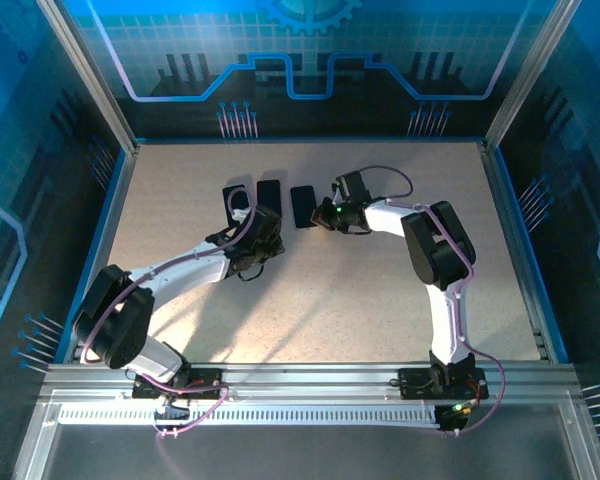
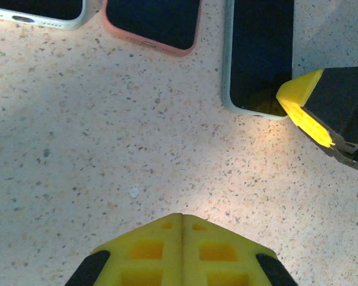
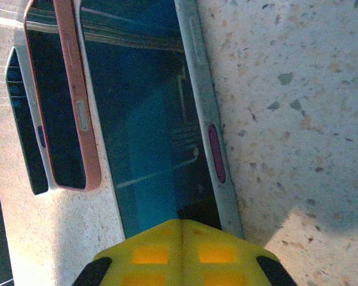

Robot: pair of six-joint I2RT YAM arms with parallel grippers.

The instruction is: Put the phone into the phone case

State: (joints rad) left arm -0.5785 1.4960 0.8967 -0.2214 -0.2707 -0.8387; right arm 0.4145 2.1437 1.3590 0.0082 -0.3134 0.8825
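The speckled table carries three dark-faced slabs in a row at about 11 to 12 o'clock from its centre. Each has its long axis running 12 to 6. The rightmost is the mint-edged phone, screen up, its short end with small openings toward 6. At its 9 o'clock lie a pink-edged one and then a white-edged one; I cannot tell whether these are empty cases. The right gripper, fingers pressed together, sits over the mint phone's 6 o'clock end, though contact is unclear. The left gripper, also closed on nothing, hangs over bare table at the row's 6 o'clock.
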